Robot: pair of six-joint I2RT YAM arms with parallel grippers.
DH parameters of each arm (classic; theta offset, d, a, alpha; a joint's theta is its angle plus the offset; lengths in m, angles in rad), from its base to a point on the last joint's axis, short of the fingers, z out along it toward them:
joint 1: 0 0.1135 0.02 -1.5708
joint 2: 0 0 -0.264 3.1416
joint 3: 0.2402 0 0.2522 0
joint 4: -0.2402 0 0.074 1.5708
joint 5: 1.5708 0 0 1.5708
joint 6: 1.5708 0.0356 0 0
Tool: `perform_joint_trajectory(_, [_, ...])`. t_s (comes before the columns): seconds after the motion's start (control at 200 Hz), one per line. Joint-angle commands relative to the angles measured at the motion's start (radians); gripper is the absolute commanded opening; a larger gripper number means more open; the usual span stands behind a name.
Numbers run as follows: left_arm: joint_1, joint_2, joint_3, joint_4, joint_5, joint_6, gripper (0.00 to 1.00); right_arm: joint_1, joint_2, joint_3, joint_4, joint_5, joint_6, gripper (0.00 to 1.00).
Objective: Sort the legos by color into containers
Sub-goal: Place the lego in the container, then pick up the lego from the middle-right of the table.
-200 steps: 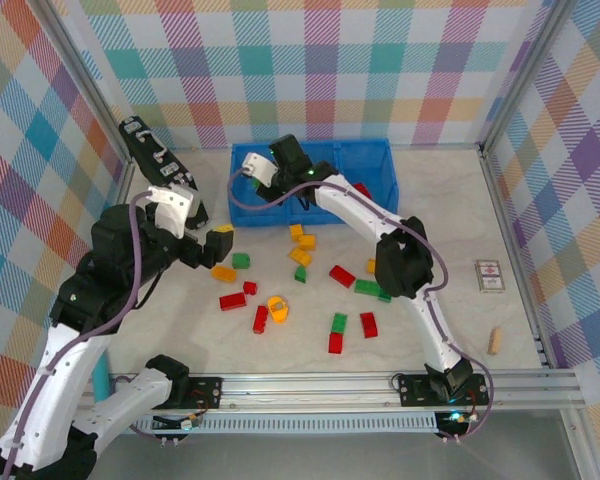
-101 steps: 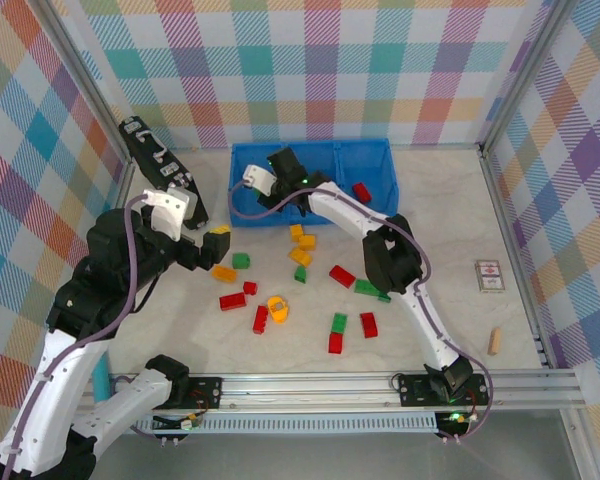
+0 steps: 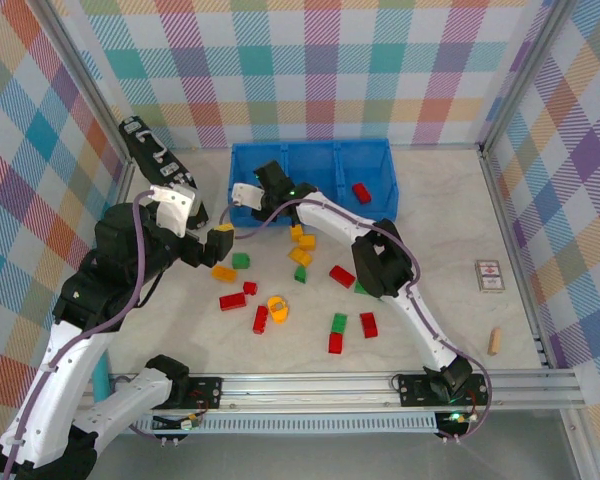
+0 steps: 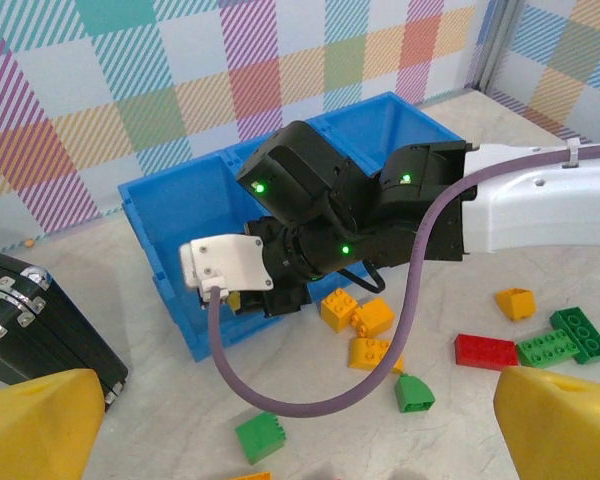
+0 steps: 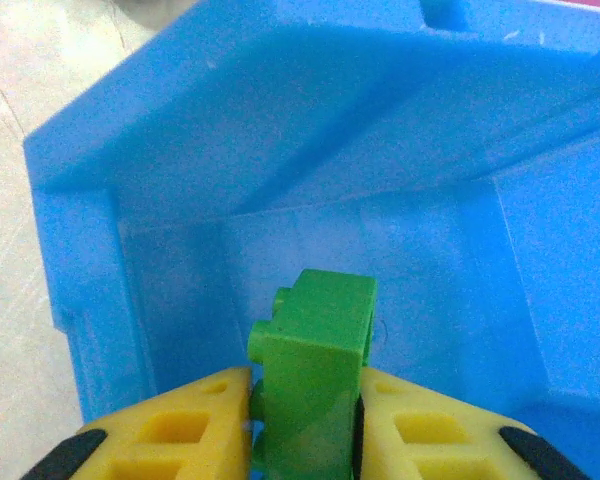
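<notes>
The right gripper [image 5: 305,425] is closed on a green brick [image 5: 315,370], pinching it upright between its yellow fingers [image 5: 195,430]. It holds the brick over the left compartment of the blue tray [image 5: 230,130], which sits at the far side of the table [image 3: 450,220]. I'd say this is the drop-off step for that brick. The next move looks simple: open the fingers so the brick falls onto the compartment floor, lift clear of the tray wall, then go for another piece.

A red brick [image 3: 361,192] lies in the right compartment. The loose bricks [image 3: 302,245], red, green and yellow, are scattered on the table nearer the arms. The left gripper [image 4: 300,430] hangs open above them, fingers wide apart and holding nothing.

There is no writing I can read. A small card [image 3: 489,276] at the right and the black case [image 3: 160,165] at the far left carry markings too small to make out.
</notes>
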Motion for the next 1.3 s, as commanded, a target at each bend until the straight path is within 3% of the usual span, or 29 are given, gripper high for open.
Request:
perform_joint_trajectory(0.0, [-0.012,-0.015,0.031,0.000,0.002,-0.003,1.00,0.000,0.015,-0.016,-0.022,0.016,-0.041,0.33])
perform_joint_trajectory(0.215, [-0.012,-0.024,0.054,-0.014,-0.014,0.004,1.00,0.001,-0.036,-0.023,-0.006,-0.017,0.002,0.54])
perform_joint_trajectory(0.47, [-0.012,-0.029,0.065,0.002,-0.012,0.009,1.00,0.001,-0.233,-0.053,-0.050,-0.032,0.047,0.59])
perform_joint_trajectory(0.615, [-0.011,-0.028,0.070,0.008,0.005,0.011,1.00,-0.004,-0.437,-0.198,-0.111,-0.016,0.122,0.65])
perform_joint_trajectory(0.805, [-0.012,-0.048,0.057,0.018,0.020,0.009,1.00,-0.034,-0.729,-0.446,-0.320,0.225,0.598,0.73])
perform_joint_trajectory(0.95, [-0.012,-0.058,0.054,0.026,0.031,0.011,1.00,-0.038,-0.950,-0.721,-0.468,0.388,0.972,0.72])
perform_joint_trajectory(1.065, [-0.012,-0.063,0.063,0.023,0.043,0.010,1.00,-0.056,-1.160,-0.977,-0.480,0.383,1.259,0.69])
perform_joint_trajectory(1.155, [-0.013,-0.077,0.060,0.024,0.055,0.007,1.00,-0.102,-1.303,-1.152,-0.466,0.328,1.472,0.58])
perform_joint_trajectory(1.29, [-0.013,-0.099,0.049,0.026,0.063,0.000,1.00,-0.167,-1.427,-1.335,-0.422,0.201,1.612,0.57])
